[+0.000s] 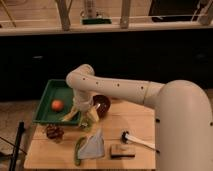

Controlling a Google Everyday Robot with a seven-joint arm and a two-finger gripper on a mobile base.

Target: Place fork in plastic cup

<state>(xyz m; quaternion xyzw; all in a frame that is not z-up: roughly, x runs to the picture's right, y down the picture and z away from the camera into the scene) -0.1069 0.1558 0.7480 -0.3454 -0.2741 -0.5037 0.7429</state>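
My gripper [86,114] hangs down from the white arm at the table's back left, beside the green tray. It is right over the light-green plastic cup [86,125], which shows only partly beneath it. The fork does not show; it is hidden or too thin to make out at the gripper. The dark reddish-brown bowl [103,105] stands just right of the gripper.
A green tray [47,95] at the back left holds an orange ball [57,105] and a yellow item [70,116]. A brown lumpy thing [54,132], a grey cloth [94,146], a brown block [122,151] and a white-handled brush [134,140] lie on the wooden table [52,157].
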